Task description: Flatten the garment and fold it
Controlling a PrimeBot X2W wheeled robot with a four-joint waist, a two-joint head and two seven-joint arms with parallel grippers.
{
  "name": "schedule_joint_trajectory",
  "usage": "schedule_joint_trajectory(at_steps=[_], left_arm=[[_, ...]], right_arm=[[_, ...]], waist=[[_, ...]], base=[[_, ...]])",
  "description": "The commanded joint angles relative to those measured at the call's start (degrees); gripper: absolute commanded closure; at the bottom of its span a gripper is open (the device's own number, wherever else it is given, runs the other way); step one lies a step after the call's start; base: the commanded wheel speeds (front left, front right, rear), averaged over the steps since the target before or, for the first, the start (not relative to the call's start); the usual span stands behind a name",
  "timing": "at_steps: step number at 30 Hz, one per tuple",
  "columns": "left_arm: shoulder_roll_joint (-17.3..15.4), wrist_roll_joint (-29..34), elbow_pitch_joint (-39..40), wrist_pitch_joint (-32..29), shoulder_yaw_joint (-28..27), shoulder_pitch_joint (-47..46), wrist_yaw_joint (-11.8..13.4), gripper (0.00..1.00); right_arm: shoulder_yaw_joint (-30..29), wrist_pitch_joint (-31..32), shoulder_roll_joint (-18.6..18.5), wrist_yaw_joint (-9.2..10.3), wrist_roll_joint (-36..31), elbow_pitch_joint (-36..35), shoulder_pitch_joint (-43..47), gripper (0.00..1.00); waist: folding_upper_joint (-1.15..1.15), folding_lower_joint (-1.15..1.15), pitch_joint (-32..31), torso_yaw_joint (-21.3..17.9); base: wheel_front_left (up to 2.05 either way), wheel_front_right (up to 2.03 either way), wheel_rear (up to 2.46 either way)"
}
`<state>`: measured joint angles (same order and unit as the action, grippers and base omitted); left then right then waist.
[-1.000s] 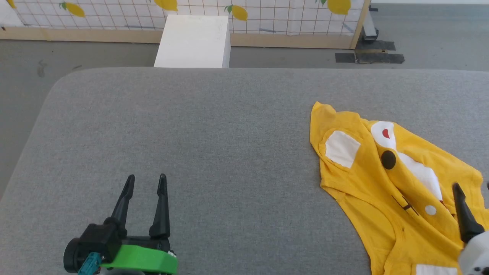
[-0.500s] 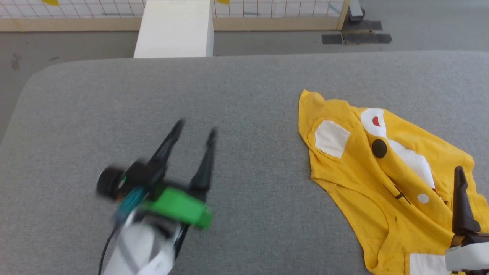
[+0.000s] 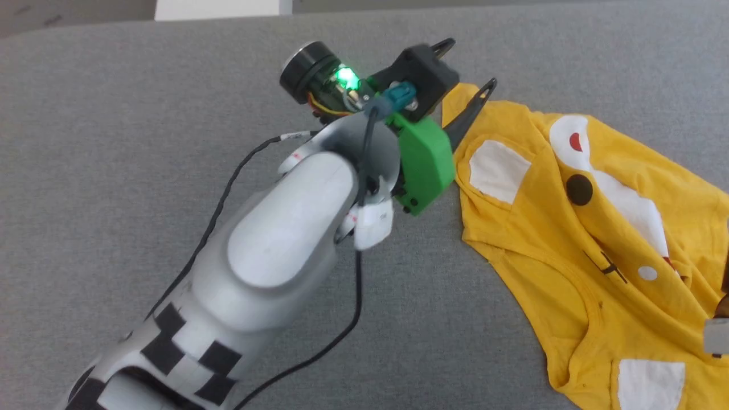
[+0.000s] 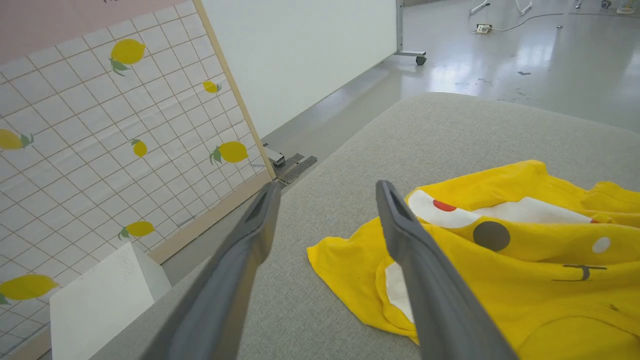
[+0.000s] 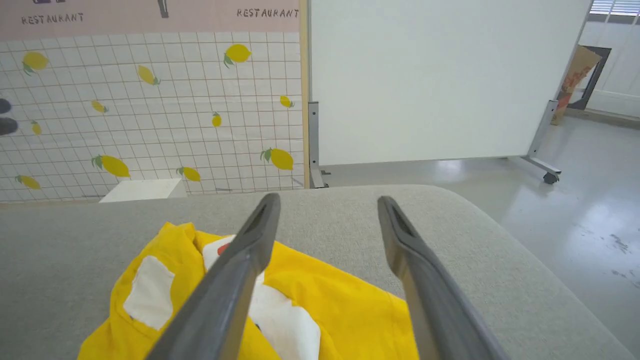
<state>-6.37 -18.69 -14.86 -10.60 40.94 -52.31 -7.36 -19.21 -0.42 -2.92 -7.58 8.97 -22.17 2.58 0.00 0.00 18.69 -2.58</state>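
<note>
Left hand [image 3: 471, 64], fingers spread wide and empty, is poised over the grey counter [image 3: 142, 142]. The risk from here is that a pinch at this spot gathers several crumpled layers at once, bunching the cloth rather than spreading it. The garment [image 3: 569, 245] lies just right of the hand, with its far left corner at one fingertip. The rest is rumpled toward the counter's right edge, where the right hand [image 5: 327, 199], equally wide, hangs above it.

Right end effector [image 5: 328, 200] fingers spread wide — crumpled yellow garment [image 5: 340, 305] beneath, on grey table [image 5: 75, 225].
</note>
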Motion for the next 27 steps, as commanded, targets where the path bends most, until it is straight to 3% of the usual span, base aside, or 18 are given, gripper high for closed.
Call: schedule_joint_trajectory(at_steps=[1, 11, 24, 25, 26, 27], left_arm=[[0.5, -1.3, -1.9, -0.5, 1.1, -1.9, -0.1, 0.00], [1.4, -4.3, -14.1, -7.1, 5.5, -9.2, -0.1, 0.00], [1.8, -7.3, -22.5, -17.5, 8.2, -8.3, 0.7, 0.00], [1.7, -7.3, -22.8, -17.8, 8.4, -8.2, 0.7, 0.57], [1.5, -7.1, -22.8, -17.6, 8.6, -8.3, 0.7, 1.00], [1.3, -7.0, -22.9, -17.5, 8.7, -8.2, 0.7, 1.00]], right_arm=[[-0.4, -0.4, 0.0, 0.09, -0.4, -1.2, -1.6, 0.00], [-2.2, 0.5, 0.0, 0.09, -0.5, -6.4, -6.2, 0.00], [-4.7, 1.4, 0.0, 0.09, 1.1, -8.0, -8.0, 0.00], [-4.7, 1.2, 0.0, 0.09, 1.3, -7.8, -7.9, 0.00], [-4.7, 1.1, 0.0, 0.09, 1.3, -7.7, -7.8, 0.00], [-4.8, 0.9, 0.0, 0.09, 1.4, -7.5, -7.7, 0.00]], waist=[[0.00, 0.00, 3.6, -1.7], [0.00, 0.00, 10.9, -4.8], [0.00, 0.00, 12.2, -7.9], [0.00, 0.00, 12.2, -8.1], [0.00, 0.00, 12.2, -8.1], [0.00, 0.00, 12.1, -8.1]], base=[[0.00, 0.00, 0.00], [0.00, 0.00, 0.00], [0.00, 0.00, 0.00], [0.00, 0.00, 0.00], [0.00, 0.00, 0.00], [0.00, 0.00, 0.00]])
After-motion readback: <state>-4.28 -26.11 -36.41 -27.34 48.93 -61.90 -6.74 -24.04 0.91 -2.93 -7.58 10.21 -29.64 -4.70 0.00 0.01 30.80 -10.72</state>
